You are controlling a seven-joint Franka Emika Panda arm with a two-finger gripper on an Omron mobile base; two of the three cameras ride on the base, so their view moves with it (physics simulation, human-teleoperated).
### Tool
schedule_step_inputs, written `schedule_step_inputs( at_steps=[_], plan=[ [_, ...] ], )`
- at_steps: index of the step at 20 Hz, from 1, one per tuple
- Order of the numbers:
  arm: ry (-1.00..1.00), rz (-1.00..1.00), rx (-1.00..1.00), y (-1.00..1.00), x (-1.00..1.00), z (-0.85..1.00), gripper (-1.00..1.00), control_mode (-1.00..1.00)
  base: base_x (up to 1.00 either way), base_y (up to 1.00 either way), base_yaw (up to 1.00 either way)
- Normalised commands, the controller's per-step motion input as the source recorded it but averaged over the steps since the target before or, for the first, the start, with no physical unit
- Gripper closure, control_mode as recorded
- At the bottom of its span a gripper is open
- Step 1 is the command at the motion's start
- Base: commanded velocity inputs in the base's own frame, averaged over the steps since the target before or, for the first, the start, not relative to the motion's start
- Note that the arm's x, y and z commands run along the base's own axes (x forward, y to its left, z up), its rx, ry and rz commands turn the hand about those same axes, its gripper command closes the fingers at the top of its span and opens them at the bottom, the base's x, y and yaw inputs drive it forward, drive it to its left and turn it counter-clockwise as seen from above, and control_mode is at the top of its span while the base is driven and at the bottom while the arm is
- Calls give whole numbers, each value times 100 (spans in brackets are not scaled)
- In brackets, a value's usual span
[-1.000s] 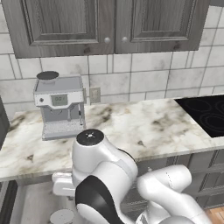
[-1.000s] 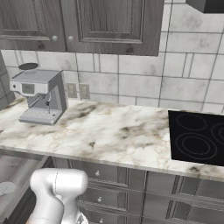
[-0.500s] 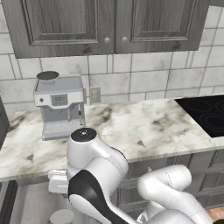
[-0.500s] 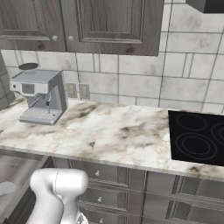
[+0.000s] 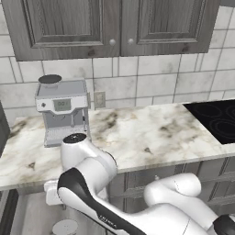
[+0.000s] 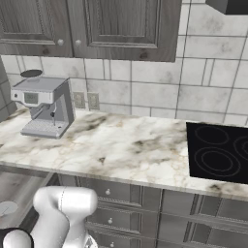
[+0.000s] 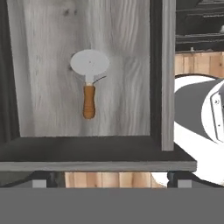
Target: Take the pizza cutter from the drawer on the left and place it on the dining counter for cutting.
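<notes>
Reaching down into the open drawer (image 7: 52, 65) is the step in hand, and doing it well means lowering the hand straight over the pizza cutter (image 7: 89, 83) and lining the fingers across its short orange-brown handle rather than the flat round blade, which offers little to pinch. In the hand view the cutter lies flat on the pale wood-grain bottom of the drawer, blade toward the top of the picture and handle pointing toward the bottom, roughly in the middle and apart from every wall, so there looks to be room on both sides of the handle for a finger. The gripper (image 7: 109, 180) hangs above with its two dark tips spread wide, holding nothing and not touching the cutter. A centred descent should avoid clipping the drawer's dark front edge, which crosses the lower part of the hand view. The drawer holds nothing else that can be seen. From the base views, a marble worktop (image 5: 151, 133) carries a grey coffee machine (image 5: 62, 110).
</notes>
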Motion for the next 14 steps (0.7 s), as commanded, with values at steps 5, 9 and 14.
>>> schedule_step_inputs(
  at_steps=[5,9,14],
  plan=[
    [0,7,0,9,0,-49,-100,-100,0,0,0],
    [0,0,0,8,0,-41,-100,-100,0,0,0],
    [-2,0,0,0,17,-18,-100,-100,0,0,0]
  ],
)
